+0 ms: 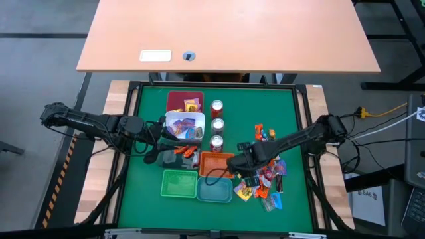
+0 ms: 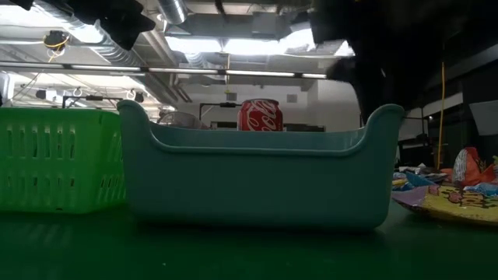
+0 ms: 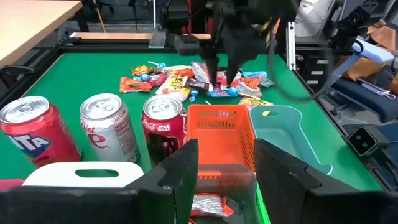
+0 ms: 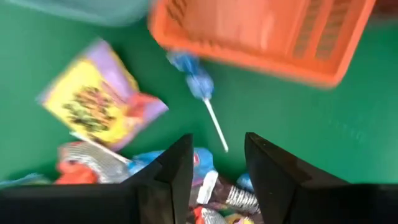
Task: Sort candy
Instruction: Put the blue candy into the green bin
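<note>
Hovering over the near edge of the candy pile (image 1: 264, 178), the right tool (image 1: 240, 163) has its fingers spread with nothing between them; the right wrist view shows green table (image 1: 292, 119) through the gap. Closest to those fingers lies a blue lollipop (image 4: 198, 84), head just beside the orange bin (image 4: 273, 37), stick pointing back toward the tool. Beside it, a yellow packet (image 4: 96, 96) lies flat, with crumpled wrappers crowding under the fingertips.

Bins next: green bin (image 1: 179, 183) and teal bin (image 1: 214, 191) sit on the near row, touching; the orange bin stands just behind the teal one. Farther back, a white bin (image 1: 184, 125) and a dark red bin (image 1: 184, 101) already hold a few sweets. Three cans (image 1: 216, 125) stand in a line between those bins and the pile.

Left tool (image 1: 161, 141) waits beside the white bin, fingers parted and empty; two wrapped sweets lie below them.

Risks, as judged:
- Lollipop lies flat and thin; closing across the stick could let it pivot or slip out.
- Head nearly touches the orange bin, so a descent slightly off could nudge that bin.
- Pile is dense; a grab there could lift two wrappers at once and mis-sort one.
- Cans stand near the carry path to the far bins; a low pass could tip one.
</note>
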`<state>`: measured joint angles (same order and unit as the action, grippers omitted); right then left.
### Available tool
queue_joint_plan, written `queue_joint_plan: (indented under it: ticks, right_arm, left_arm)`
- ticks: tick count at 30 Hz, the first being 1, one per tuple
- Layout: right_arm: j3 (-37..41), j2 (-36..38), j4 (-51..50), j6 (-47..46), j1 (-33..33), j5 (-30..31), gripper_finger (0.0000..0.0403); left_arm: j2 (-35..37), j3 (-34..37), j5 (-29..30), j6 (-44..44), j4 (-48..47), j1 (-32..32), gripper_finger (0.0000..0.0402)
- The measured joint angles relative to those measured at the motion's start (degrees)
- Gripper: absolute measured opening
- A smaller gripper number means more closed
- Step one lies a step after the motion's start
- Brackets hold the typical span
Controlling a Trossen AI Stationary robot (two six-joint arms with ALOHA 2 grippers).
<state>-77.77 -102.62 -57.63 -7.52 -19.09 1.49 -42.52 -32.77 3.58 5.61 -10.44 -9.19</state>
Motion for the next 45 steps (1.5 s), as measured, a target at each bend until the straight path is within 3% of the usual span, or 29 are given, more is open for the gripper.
queue_joint_plan:
  ticks: [14,32,36,45]
  right_arm:
    - [15.32,-0.01,14.27,-4.13,-0.02,1.54,0.0142]
    - [17.50,0.06,18.80,-4.18,0.00,0.42,0.0141]
    - [17.50,0.06,18.87,-4.18,-0.02,0.31,0.0118]
    - [17.50,0.04,18.87,-4.18,-0.02,0.47,0.0021]
  left_arm:
    - [0.00,0.02,0.21,-0.01,0.02,0.00,0.0144]
    - [0.00,0.02,0.21,-0.01,0.04,-0.01,0.0144]
    - [0.00,0.02,0.21,-0.01,0.04,-0.02,0.0144]
    - [0.00,0.02,0.21,-0.01,0.02,-0.02,0.0144]
